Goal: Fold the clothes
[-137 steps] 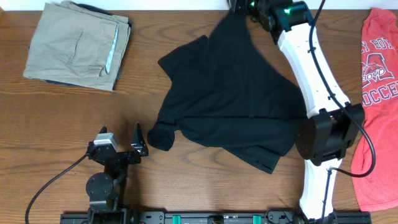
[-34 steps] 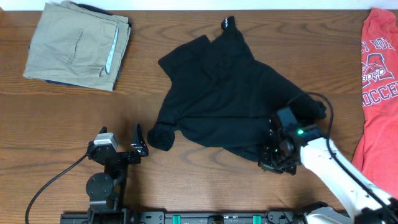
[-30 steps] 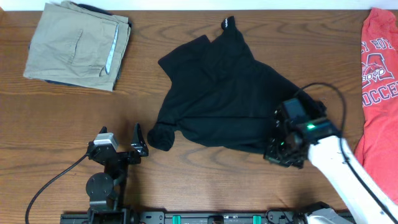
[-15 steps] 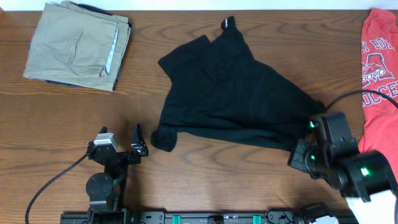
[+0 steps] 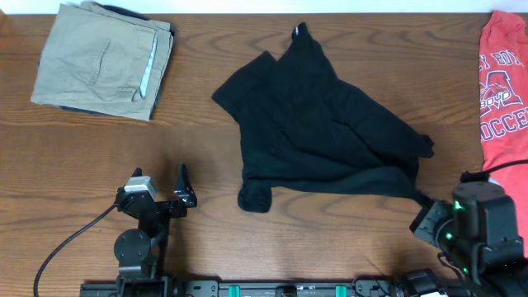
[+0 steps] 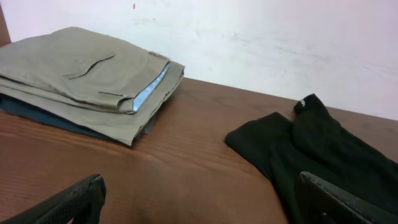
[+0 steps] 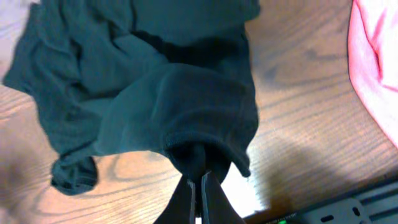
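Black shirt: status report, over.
Left fingers open, empty. Right fingers shut on black shirt edge. Shirt crumpled, unfolded. Red shirt, khaki trousers lie apart from it.

Overhead: looks straight down over the worktop [image 5: 82, 165]. Left wrist: sits low by the front edge, faces the back edge. Right wrist: hangs close above the front right corner. Black shirt [image 5: 313, 124] in all three.

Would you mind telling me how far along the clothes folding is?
Done: the khaki trousers sit folded at the far left. In hand: the right gripper is shut on an edge of the black shirt, which lies crumpled. Left: fold that shirt, then likely the red shirt at the right edge. The left gripper is open.
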Available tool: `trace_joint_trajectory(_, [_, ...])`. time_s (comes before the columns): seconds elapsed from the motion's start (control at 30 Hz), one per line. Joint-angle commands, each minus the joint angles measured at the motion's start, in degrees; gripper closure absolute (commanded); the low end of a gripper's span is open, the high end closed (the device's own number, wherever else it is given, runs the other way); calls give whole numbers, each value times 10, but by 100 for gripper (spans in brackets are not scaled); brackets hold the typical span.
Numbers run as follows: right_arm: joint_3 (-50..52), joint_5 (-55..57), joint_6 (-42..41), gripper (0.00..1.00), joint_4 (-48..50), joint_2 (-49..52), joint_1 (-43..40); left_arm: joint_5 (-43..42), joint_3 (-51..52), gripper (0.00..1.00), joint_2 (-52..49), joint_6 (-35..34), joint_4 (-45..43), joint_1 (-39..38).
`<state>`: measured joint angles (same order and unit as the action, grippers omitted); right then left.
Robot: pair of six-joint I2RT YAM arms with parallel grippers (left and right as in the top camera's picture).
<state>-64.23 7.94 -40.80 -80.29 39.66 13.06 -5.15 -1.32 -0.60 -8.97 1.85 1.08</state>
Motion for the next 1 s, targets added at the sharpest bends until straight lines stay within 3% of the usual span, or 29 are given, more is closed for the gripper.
trace_joint_trajectory(0.0, [-12,4,19,99,-3,1,-5,-8,11,2,4,-6,17,3])
trace_joint_trajectory(0.13, [-11,4,21,99,-4,5,-5,-22,11,2,4,-106,16,2])
trace_joint_trajectory(0.27, [-11,-4,21,99,-3,5,-5,-77,10,2,-1,-271,13,2])
trace_joint_trajectory(0.47, [-11,-10,23,98,-5,5,-5,-140,10,2,-16,-349,4,1])
trace_joint_trajectory(0.53, [-11,-14,29,98,-5,5,-5,-167,10,2,-16,-337,-17,1])
trace_joint_trajectory(0.63, [-11,-14,32,98,-4,5,-5,-206,-16,2,-21,-268,-19,1])
trace_joint_trajectory(0.77, [-11,-14,32,99,7,8,-5,-202,-103,2,-75,-180,70,1])
trace_joint_trajectory(0.97, [-11,-23,32,99,18,18,-5,-202,-297,2,-272,-76,238,1])
